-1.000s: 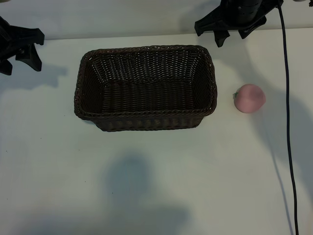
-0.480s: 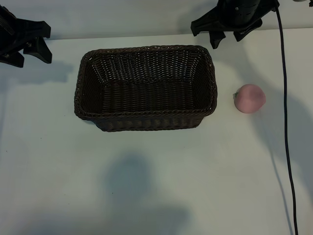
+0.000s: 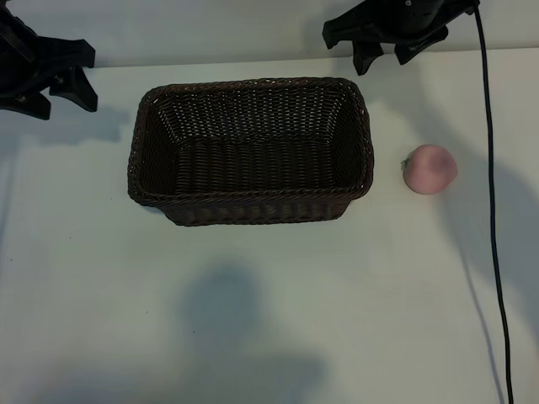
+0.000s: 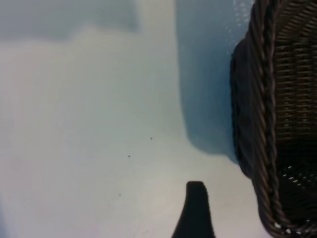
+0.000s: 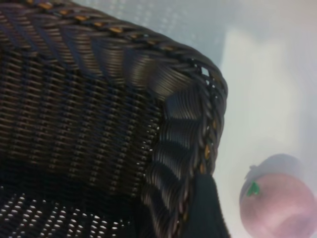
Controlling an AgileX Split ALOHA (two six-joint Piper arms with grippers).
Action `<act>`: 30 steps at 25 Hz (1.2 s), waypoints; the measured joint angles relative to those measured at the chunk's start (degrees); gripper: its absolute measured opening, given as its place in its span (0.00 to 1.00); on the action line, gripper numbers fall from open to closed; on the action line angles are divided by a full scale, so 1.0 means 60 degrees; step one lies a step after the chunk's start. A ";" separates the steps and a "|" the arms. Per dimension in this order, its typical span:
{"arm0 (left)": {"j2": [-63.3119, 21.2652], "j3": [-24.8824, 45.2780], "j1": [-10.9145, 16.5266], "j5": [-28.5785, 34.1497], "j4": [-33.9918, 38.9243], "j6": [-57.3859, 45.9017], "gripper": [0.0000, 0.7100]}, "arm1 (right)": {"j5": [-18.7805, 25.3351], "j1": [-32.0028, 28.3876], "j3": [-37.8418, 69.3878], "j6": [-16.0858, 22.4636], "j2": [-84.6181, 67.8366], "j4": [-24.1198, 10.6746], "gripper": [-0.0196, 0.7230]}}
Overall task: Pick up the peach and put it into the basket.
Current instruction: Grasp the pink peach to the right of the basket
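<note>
We see the basket [image 3: 251, 150] mid-surface [image 3: 269, 320], the peach [image 3: 430, 168] lying to its right, apart from it. Left of the basket's left corner hangs the left end effector [image 3: 63, 80]; behind its right corner, the right end effector [image 3: 383, 46].

I see bare surface [image 3: 253, 303] all round the peach [image 3: 430, 168]; only the basket [image 3: 250, 150] wall, just under my right tool [image 3: 381, 52], obstructs.

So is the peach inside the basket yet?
Out. The peach sits on the table beside the basket, apart from its right end; the basket's floor is bare.
</note>
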 joint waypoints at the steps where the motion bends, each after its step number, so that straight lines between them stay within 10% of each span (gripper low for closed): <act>1: 0.0000 0.0000 0.0000 -0.0037 -0.0069 0.0000 0.84 | 0.0000 0.0000 0.0000 0.0000 -0.0051 0.0014 0.73; 16: 0.0304 0.0000 -0.0518 -0.0724 -0.0695 0.0053 0.84 | -0.0149 -0.0375 0.3249 0.0067 -0.0640 -0.0972 0.73; 30: 0.0507 0.0000 -0.0779 -0.0895 -0.0570 0.0031 0.84 | -0.2931 -0.0375 0.5327 0.0424 -0.0637 -0.0778 0.68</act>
